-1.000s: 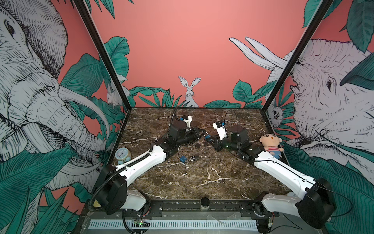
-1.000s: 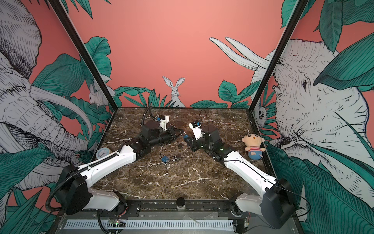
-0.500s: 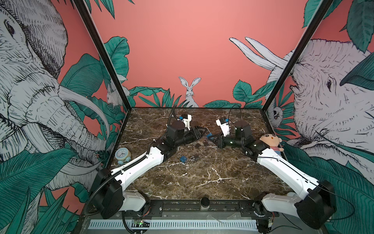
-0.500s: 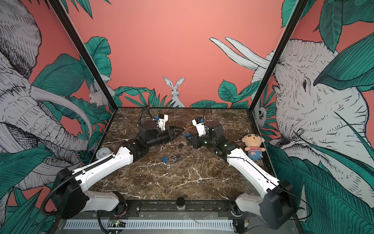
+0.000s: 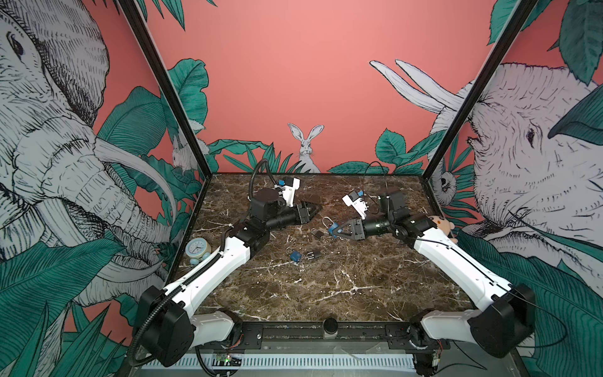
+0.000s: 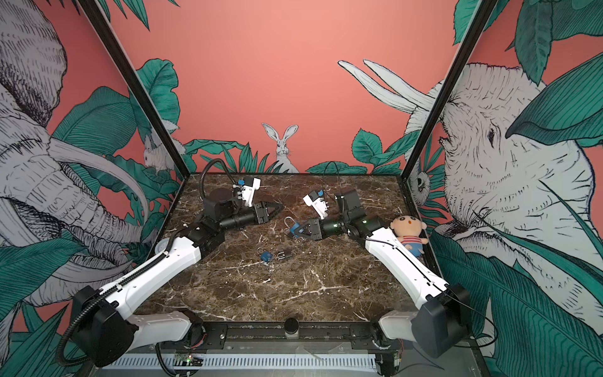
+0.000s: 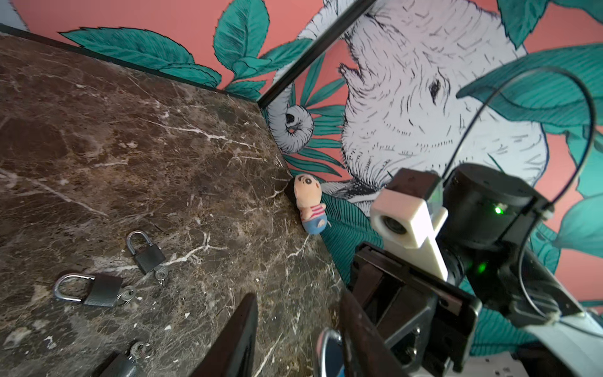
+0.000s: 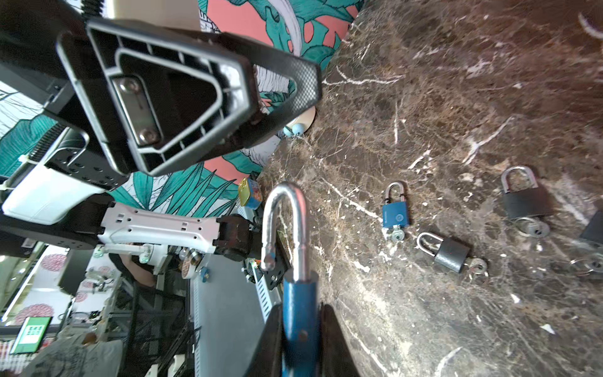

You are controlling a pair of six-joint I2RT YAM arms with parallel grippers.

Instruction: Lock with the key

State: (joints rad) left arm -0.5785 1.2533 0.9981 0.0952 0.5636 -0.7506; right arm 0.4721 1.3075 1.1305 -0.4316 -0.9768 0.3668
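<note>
In both top views the right pincer [image 5: 337, 229] is held high over the table [image 5: 326, 287] and points to the middle. It is closed on the body of the blue lock [image 5: 332, 229]. The silver shackle [image 5: 325, 222] sticks out past the fingertips. The left pincer [image 5: 318, 208] points at it from the other side. It is just beside the shackle, a little farther back, and does not touch it. Toward the front lie a second blue lock [image 5: 295, 255] and a black lock [image 5: 314, 254], well apart from both pincers.

In the left wrist view the left pincer [image 7: 298, 295] has its fingers [image 7: 238, 336] spread, with bare table between the tips. The shackle [image 7: 326, 346] shows at the edge of the picture, close by one finger. Whether it touches that finger I cannot tell. Three black locks [image 7: 148, 254] with keys lie on the table, and a doll [image 7: 310, 209] sits at the wall.

In the right wrist view the right pincer [image 8: 301, 306] grips the blue lock [image 8: 300, 313] by its two flat sides. The shackle [image 8: 287, 225] stands open, with one end free. The keyhole end is hidden between the fingers. The left pincer [image 8: 195, 98] hangs beyond the shackle, apart from it. The second blue lock [image 8: 395, 212] on the table has a key [image 8: 396, 235] in it.
</note>
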